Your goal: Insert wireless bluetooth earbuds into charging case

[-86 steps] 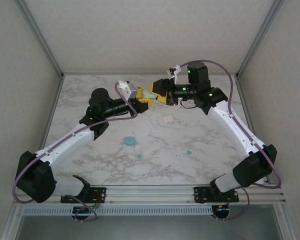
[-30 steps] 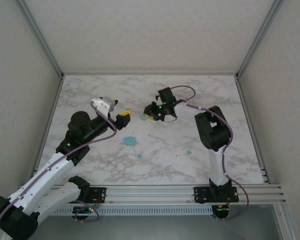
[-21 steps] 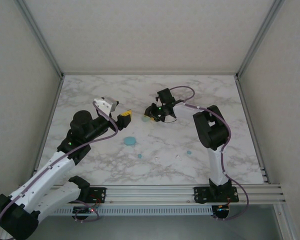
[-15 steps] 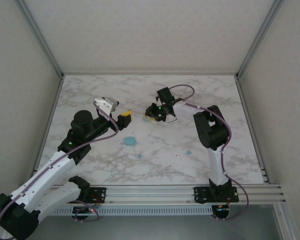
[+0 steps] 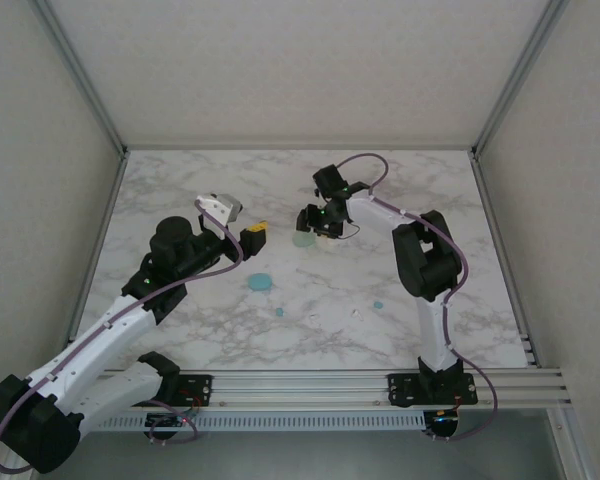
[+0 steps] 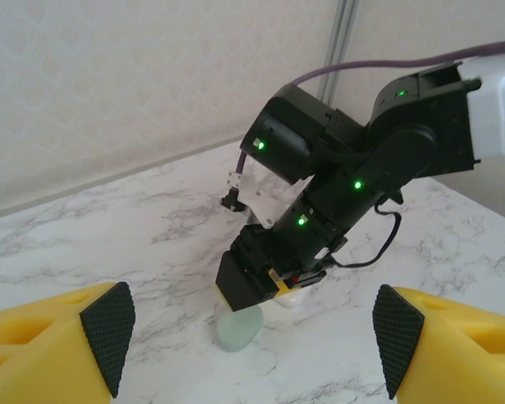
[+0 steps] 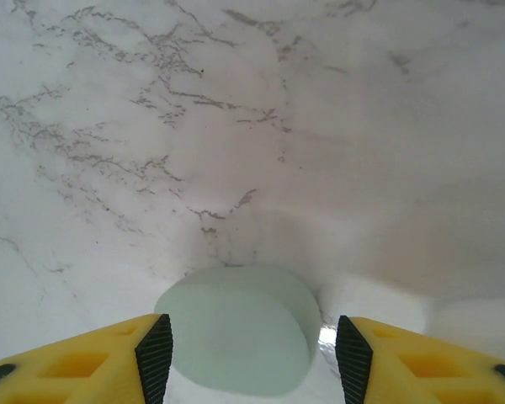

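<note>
Right hand (image 5: pixel 308 222) – jaws apart – just above pale green case (image 7: pixel 236 337) on table (image 5: pixel 180 180)

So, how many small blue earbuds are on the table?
2. One blue earbud lies near the blue case; the other blue earbud lies further right. More may hide under the arms.

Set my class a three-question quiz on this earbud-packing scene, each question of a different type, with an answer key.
1. True or false: the left gripper holds an earbud.
2. What sits between the right gripper fingers? A) pale green case B) white earbud C) nothing
3. Fill in: the teal earbuds lie loose on the ____.
Key: 1 false, it is open and holds nothing; 2 A; 3 table.
</note>
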Motion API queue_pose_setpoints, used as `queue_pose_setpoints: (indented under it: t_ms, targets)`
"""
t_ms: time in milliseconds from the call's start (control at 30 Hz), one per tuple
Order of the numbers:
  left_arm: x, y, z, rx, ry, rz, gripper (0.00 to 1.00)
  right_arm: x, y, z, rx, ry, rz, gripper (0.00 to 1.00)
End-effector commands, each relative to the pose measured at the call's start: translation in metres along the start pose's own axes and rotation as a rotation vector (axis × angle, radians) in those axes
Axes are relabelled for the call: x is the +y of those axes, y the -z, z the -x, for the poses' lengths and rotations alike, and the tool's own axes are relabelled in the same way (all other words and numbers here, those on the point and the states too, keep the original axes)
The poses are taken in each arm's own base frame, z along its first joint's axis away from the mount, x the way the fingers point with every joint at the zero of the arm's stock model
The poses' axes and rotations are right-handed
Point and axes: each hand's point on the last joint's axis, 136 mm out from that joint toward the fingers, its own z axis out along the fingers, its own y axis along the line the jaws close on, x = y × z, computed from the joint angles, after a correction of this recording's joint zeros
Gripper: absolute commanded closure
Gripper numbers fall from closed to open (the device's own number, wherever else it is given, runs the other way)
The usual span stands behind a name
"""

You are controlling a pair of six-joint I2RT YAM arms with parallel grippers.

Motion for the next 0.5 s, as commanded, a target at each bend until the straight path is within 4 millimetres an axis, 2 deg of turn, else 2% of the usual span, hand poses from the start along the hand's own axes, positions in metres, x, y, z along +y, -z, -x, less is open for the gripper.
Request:
queue_pose_setpoints:
  t_ms: [0,133,467]
  targets:
    - [-0.003,0.003,0.025,-0.064,-0.02,-0.016,0.23,-0.015,0.037,0.018,-0.055,0.098,-0.081,0.41]
    - [-0.004,0.003,0.024,-0.062,-0.019,-0.021,0.23,-0.037,0.031,0.028,-0.005,0.119,-0.072,0.41]
    - [-0.004,0.0,0.023,-0.057,-0.012,-0.029,0.23,-0.048,0.006,0.027,0.145,0.223,-0.016,0.4]
